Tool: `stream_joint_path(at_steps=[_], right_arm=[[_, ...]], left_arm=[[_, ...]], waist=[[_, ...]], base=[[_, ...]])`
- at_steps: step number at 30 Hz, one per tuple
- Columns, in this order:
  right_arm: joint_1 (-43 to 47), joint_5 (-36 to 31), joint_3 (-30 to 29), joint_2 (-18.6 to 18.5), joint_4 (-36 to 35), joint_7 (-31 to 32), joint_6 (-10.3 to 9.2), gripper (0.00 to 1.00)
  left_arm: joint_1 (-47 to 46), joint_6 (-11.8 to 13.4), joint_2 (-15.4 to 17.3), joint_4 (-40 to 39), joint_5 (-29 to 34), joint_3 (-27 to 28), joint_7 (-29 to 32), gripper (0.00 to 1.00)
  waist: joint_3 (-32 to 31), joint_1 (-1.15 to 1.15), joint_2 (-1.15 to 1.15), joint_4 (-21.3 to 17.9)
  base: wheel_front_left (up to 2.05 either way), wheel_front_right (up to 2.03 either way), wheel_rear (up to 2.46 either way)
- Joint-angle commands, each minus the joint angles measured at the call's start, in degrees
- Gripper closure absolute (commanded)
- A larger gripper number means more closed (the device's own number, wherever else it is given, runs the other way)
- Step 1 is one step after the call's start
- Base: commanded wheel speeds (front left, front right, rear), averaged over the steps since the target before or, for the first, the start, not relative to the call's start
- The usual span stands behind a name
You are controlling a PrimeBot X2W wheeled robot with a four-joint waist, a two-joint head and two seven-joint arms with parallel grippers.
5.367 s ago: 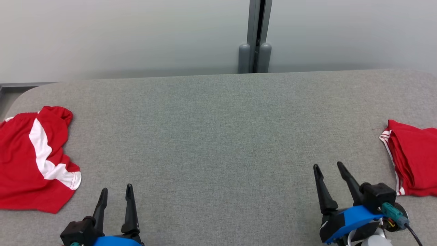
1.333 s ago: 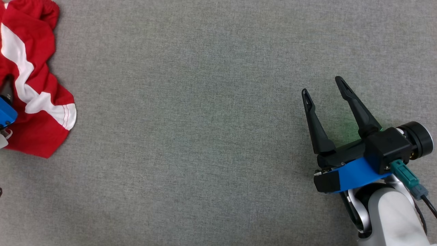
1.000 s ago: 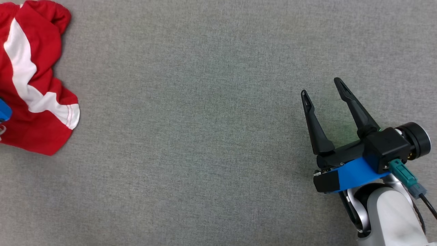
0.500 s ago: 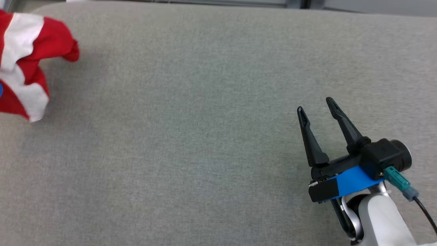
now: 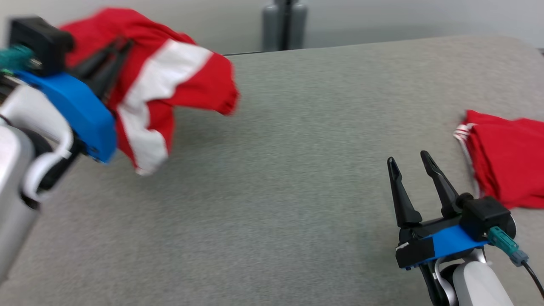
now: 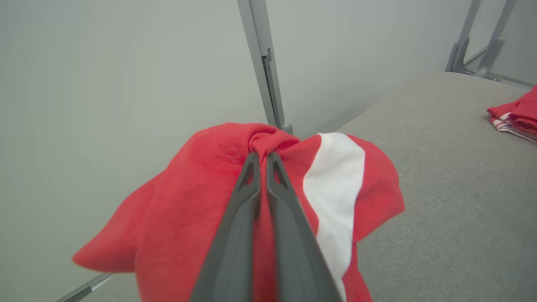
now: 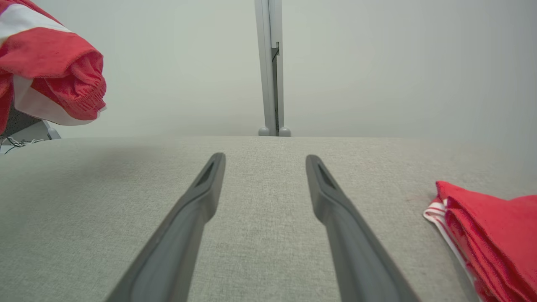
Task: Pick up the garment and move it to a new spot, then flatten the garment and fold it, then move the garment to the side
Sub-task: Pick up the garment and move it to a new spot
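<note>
Left gripper (image 5: 123, 44): the two long dark fingers are pressed together on a bunched fold of the red short-sleeved garment with a broad white band (image 5: 170, 80).
Garment: it hangs from that pinch at the far left of the table, draped to both sides of the fingers. In the right wrist view a cuffed end floats clear of the surface with a shadow under it. The head view is blurred here, so I cannot tell whether the lowest corner touches the table.
Right gripper (image 5: 408, 158): the fingers are spread wide with nothing between them, low over the near right part of the table and pointing toward the far edge.
Table (image 5: 297, 170): a grey woven-fabric top. Its far edge runs along a pale wall and curves round at the far right corner.
Open room: a wide bare stretch of grey fabric lies between the two grippers, from the near side to the far edge.
Right edge: a folded red garment with white striped trim (image 5: 510, 161) lies flat there, just beside the right gripper but apart from it.
Beyond the far edge: an upright grey post (image 5: 284, 25) stands against the wall.
</note>
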Motion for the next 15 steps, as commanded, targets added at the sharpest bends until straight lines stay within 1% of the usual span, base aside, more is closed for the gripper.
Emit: stream_joint_path(at_steps=[1,3,7,11,15], right_arm=[[0.85,0.51,-0.22,-0.04,0.31,-0.37,0.01,0.0],[0.91,0.74,-0.51,-0.04,0.64,-0.79,0.01,0.0],[1.06,1.49,-0.44,-0.04,1.51,-1.42,0.01,0.0],[1.01,1.93,0.14,-0.04,2.12,-1.93,0.01,0.0],[0.44,1.8,0.19,-0.05,2.65,-2.21,0.01,0.0]], left_arm=[[1.37,0.08,-0.55,-1.09,0.57,-0.76,0.13,1.0],[2.69,0.25,-1.27,-2.52,1.99,-2.53,-0.55,1.0],[6.55,0.32,-4.75,-2.3,2.92,-5.86,-3.58,1.0],[9.94,0.18,-8.3,1.6,4.02,-9.94,-7.09,1.0],[11.65,0.06,-11.77,7.18,5.31,-13.15,-11.74,1.0]], waist=[[-1.81,0.02,0.0,-2.84],[-1.43,0.02,0.0,-4.4],[-0.46,0.02,0.0,-6.63],[0.37,0.02,0.0,-8.04],[0.79,0.02,0.0,-8.37]], base=[[0.0,0.0,0.0],[0.0,0.0,0.0],[0.0,0.0,0.0],[0.0,0.0,0.0],[0.0,0.0,0.0]])
